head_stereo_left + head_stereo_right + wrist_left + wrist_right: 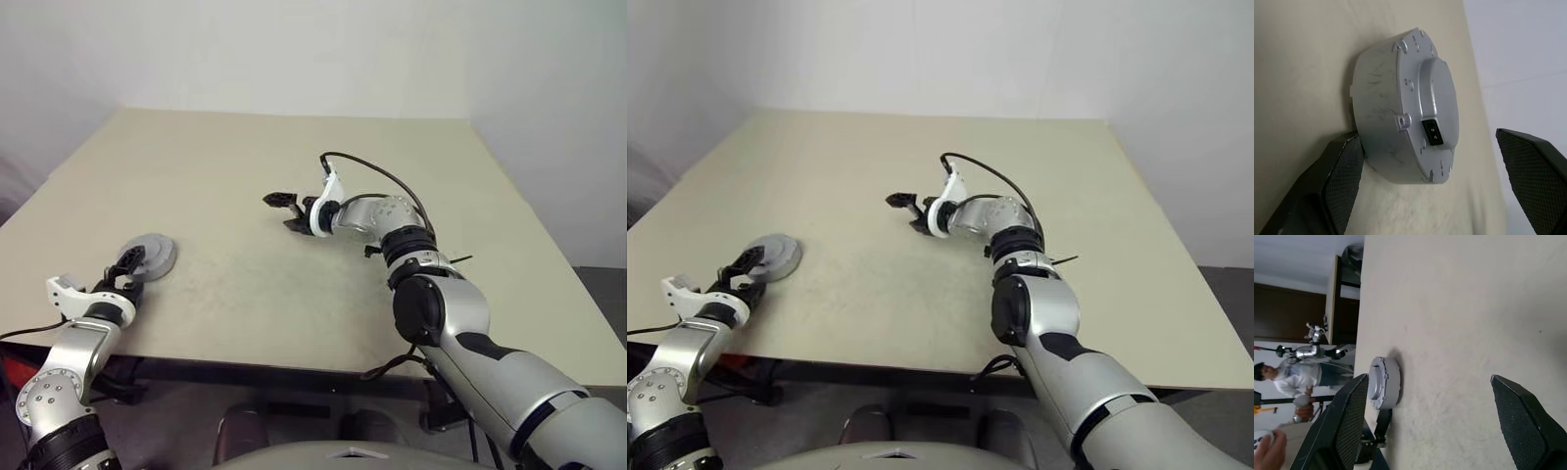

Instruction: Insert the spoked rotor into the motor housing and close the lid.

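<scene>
Although the task names three parts, the beige table [294, 294] carries a single thing: a round silver-grey metal unit that looks like the motor housing [149, 257] with the lid [1437, 105] already seated on it, lying near the table's left front edge. The right arm [431, 294] reaches over the middle of the table, and the right gripper [287, 212] hovers above bare surface with its two black fingers spread wide and nothing between them, well apart from the housing. The left gripper [121, 279] sits just beside the housing at the table edge; its fingers are also apart and empty, one pad [1344, 171] close against the housing's side wall, though contact cannot be confirmed. Judging from this, the work seems nearly finished: the spoked rotor is presumably inside, the cap is on, and what may remain is only to draw the arms away. The head views give the layout but little detail of the part. The left wrist view adds the fine things: the raised centre of the lid, a small dark socket [1432, 132] with two pins, and tiny screws at the rim. The right wrist view shows the housing from the side and, beyond the table, a person [1298, 377] in a light shirt.
</scene>
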Available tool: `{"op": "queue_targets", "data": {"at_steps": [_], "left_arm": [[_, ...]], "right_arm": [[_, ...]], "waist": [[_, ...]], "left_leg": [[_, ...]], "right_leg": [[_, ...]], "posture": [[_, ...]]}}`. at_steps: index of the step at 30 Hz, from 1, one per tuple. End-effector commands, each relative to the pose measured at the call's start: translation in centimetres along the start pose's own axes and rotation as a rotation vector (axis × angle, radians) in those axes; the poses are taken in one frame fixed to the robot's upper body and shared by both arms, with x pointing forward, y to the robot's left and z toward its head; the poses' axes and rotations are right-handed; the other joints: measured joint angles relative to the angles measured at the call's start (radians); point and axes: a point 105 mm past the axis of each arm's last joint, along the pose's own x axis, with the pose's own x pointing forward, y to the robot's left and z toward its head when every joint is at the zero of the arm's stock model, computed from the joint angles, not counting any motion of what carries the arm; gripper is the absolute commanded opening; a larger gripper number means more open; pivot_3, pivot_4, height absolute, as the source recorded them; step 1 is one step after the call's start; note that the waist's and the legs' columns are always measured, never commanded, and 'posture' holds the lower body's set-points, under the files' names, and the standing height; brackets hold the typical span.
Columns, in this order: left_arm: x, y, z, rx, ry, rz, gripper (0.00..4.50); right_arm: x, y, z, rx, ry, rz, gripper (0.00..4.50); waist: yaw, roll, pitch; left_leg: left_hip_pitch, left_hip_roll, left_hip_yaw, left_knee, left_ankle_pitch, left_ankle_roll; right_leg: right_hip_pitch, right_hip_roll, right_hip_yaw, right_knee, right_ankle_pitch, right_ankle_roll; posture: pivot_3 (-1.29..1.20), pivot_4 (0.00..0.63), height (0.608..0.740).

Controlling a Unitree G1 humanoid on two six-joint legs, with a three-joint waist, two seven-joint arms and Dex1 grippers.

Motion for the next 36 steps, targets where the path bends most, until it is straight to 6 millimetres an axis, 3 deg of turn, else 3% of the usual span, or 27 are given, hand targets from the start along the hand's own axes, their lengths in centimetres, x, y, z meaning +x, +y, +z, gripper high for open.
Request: {"op": "queue_targets", "data": {"at_steps": [1, 10, 16, 27, 36], "left_arm": [[0.6, 0.1, -3.0, 0.040, 0.133, 0.016, 4.47], [1.0, -1.3, -6.1, 0.136, 0.305, -0.030, 4.47], [0.9, -2.2, -7.9, 0.201, 0.430, -0.068, 4.47], [0.9, -6.3, -13.2, 0.497, 0.687, -0.251, 4.47], [2.2, -9.5, -10.9, 0.970, 0.479, -0.453, 4.47]], "right_arm": [[-0.4, 1.0, 1.4, -0.109, -0.043, 0.016, 4.50], [-1.3, -1.8, 1.8, -0.209, -0.064, -0.112, 4.50], [-1.2, -2.0, 0.5, -0.198, -0.024, -0.120, 4.50], [-2.5, -2.4, 2.4, -0.484, -0.154, -0.065, 4.50], [-6.8, -3.7, 3.9, -0.901, -0.141, 0.080, 4.50]], "waist": [[0.001, 0.000, 0.000], [0.016, 0.006, -0.003], [0.030, 0.008, -0.005], [0.031, 0.007, -0.005], [0.026, 0.007, -0.005]], "left_leg": [[0.001, 0.000, 0.000, 0.000, 0.000, 0.000], [0.001, -0.005, 0.000, 0.001, 0.000, 0.000], [0.001, -0.006, 0.000, 0.001, 0.000, 0.000], [0.000, -0.005, 0.001, 0.002, 0.001, -0.002], [-0.003, -0.004, 0.001, 0.001, 0.002, -0.001]], "right_leg": [[0.001, -0.001, 0.000, 0.000, 0.000, 0.001], [0.004, -0.007, -0.001, 0.000, 0.000, 0.002], [0.005, -0.008, -0.001, 0.000, 0.000, 0.003], [0.005, -0.009, -0.003, 0.000, 0.001, 0.005], [0.004, -0.008, -0.003, -0.001, 0.004, 0.000]], "posture": [[0.00, 0.000, 0.740], [0.00, 0.000, 0.740], [0.00, 0.000, 0.740], [0.00, 0.000, 0.740], [0.00, 0.000, 0.740]]}}
